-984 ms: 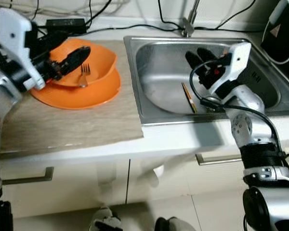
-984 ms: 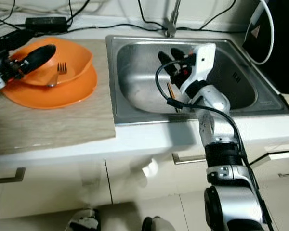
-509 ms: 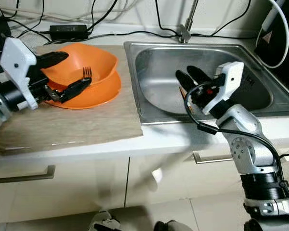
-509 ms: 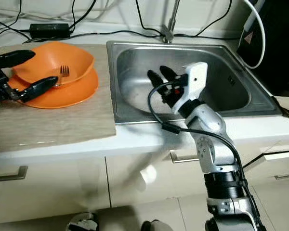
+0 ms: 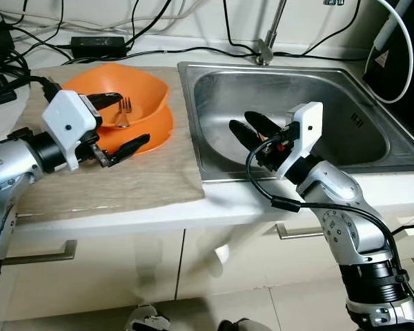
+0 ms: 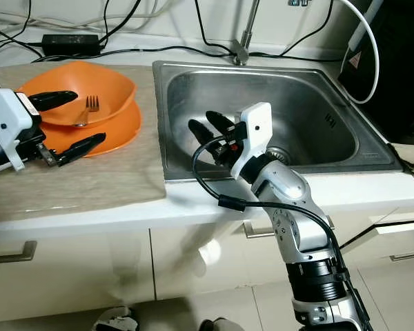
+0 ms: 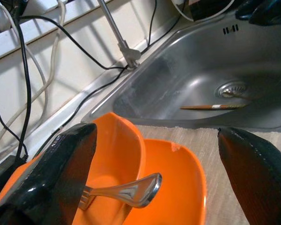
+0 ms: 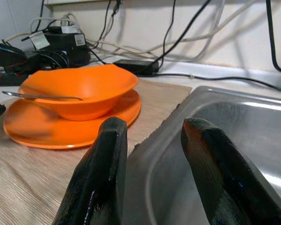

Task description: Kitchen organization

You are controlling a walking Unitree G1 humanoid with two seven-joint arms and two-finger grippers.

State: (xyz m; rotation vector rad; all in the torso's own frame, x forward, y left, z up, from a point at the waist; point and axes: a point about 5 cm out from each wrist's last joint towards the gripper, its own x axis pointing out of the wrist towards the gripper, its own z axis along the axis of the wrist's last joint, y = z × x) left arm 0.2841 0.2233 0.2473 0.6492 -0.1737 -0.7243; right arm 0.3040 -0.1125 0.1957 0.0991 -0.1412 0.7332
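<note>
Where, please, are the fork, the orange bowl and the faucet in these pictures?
fork (image 6: 83, 112): right eye view, on its handle inside the bowl.
orange bowl (image 6: 114, 83): right eye view, on its inner wall.
faucet (image 5: 265, 47): left eye view, on its base behind the sink.

Pale countertop (image 5: 124, 214) with a steel sink (image 5: 362, 148) set in; tap (image 5: 268, 41) at the back. White wall (image 7: 47, 79), black cables (image 5: 159, 52). Cream cabinets (image 5: 90, 269), metal handles (image 5: 38, 254). Light tiled floor (image 5: 283, 310).

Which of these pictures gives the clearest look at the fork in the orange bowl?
The left wrist view: the fork lies close and large, its handle jutting over the orange bowl rim. Both eye views show it small, tines up; the right wrist view shows a thin sideways sliver.
</note>
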